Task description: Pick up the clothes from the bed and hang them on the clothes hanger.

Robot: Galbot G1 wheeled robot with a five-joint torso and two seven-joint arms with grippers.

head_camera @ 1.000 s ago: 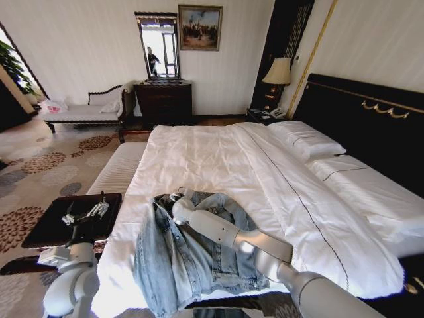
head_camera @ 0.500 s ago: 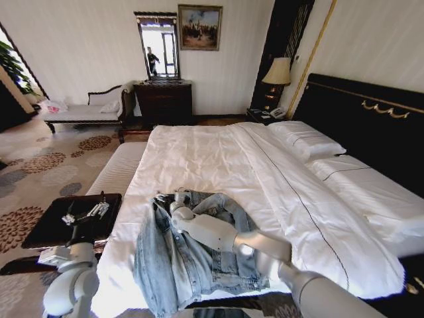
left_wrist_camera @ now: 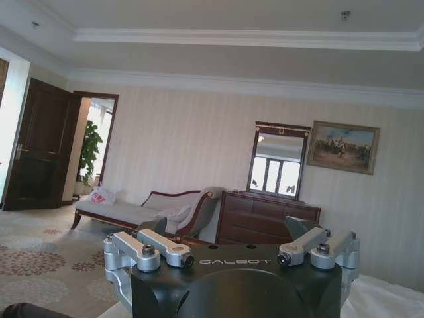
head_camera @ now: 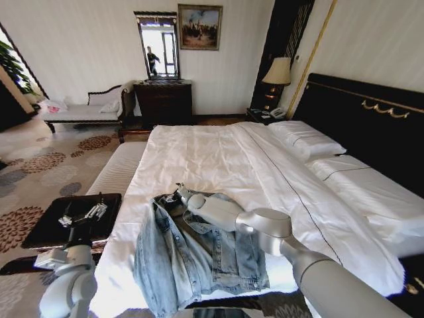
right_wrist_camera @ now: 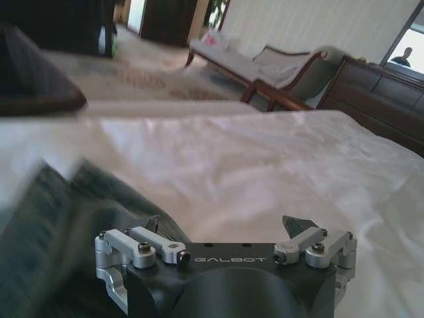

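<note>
Left gripper: my fingers are spread apart and hold nothing, raised off the bed's near left corner, above a dark tray.
Jacket: faded light-blue denim, stiff seams, crumpled and spread flat at the near edge of the bed, hem drooping over that edge.
Right gripper: my fingers are parted, empty, low over the jacket's collar end; I can't tell if they touch the cloth.
Change: my right gripper has slid toward the far end of the jacket since a second ago.
Sheets: smooth white cotton, lightly creased, running to the pillows at the black headboard.
</note>
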